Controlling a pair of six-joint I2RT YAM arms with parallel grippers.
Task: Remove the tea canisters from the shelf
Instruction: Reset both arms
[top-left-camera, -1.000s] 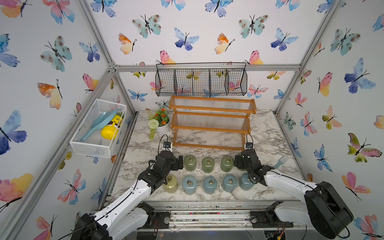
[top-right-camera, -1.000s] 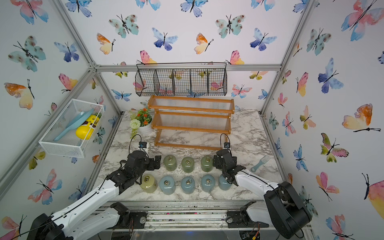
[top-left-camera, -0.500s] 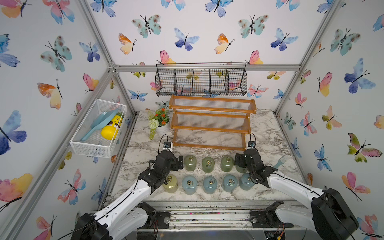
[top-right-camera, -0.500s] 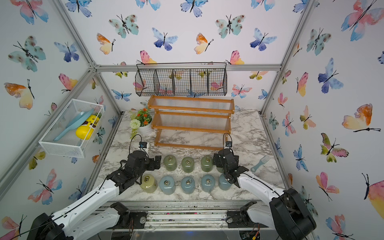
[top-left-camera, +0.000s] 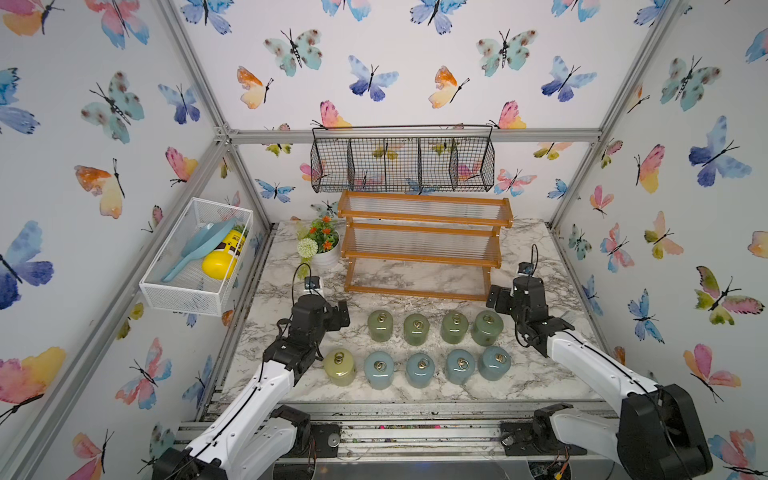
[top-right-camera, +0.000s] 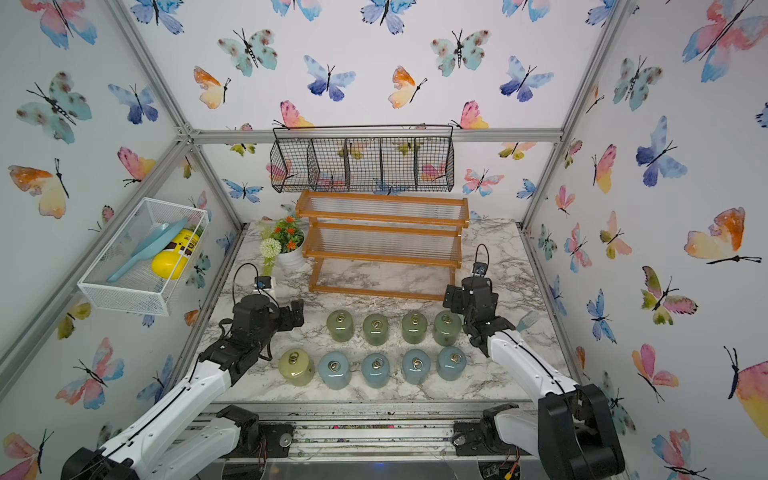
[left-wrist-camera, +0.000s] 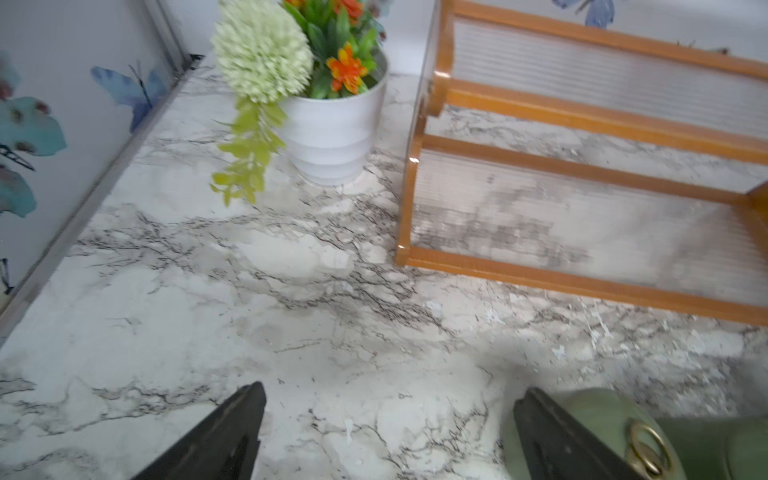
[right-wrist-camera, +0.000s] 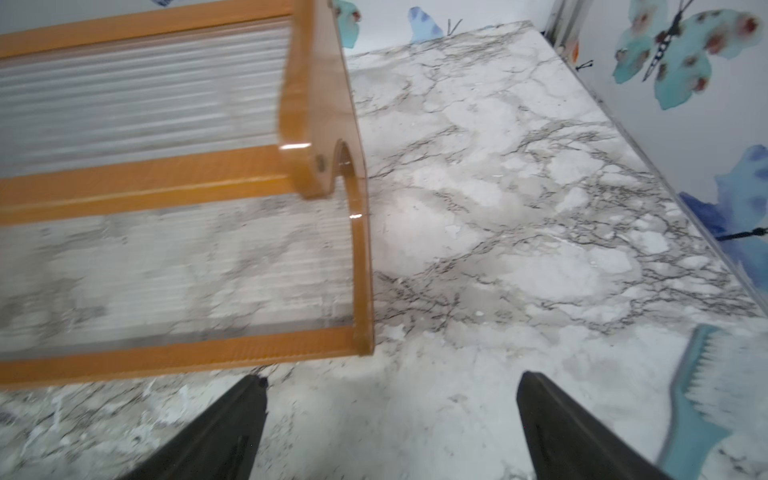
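The tea canisters stand on the marble table in two rows in front of the shelf (top-left-camera: 422, 260). Several sage green ones (top-left-camera: 416, 329) form the back row. The front row holds a cream-yellow one (top-left-camera: 340, 367) and several pale blue ones (top-left-camera: 420, 370). All the shelf's tiers are bare. My left gripper (top-left-camera: 341, 312) is open beside the leftmost green canister (left-wrist-camera: 602, 419), nothing between its fingers. My right gripper (top-left-camera: 498, 297) is open just behind the rightmost green canister (top-left-camera: 486, 328), over bare marble by the shelf's corner (right-wrist-camera: 357, 349).
A white flower pot (top-left-camera: 326, 255) stands left of the shelf. A black wire basket (top-left-camera: 403, 162) hangs above it. On the left wall a white mesh basket (top-left-camera: 187, 286) holds a blue scoop and a yellow bottle. A blue brush (top-right-camera: 528, 320) lies right of my right arm.
My right gripper has opened, let go of the rightmost green canister and drawn back toward the shelf. The left arm has moved a little to the left.
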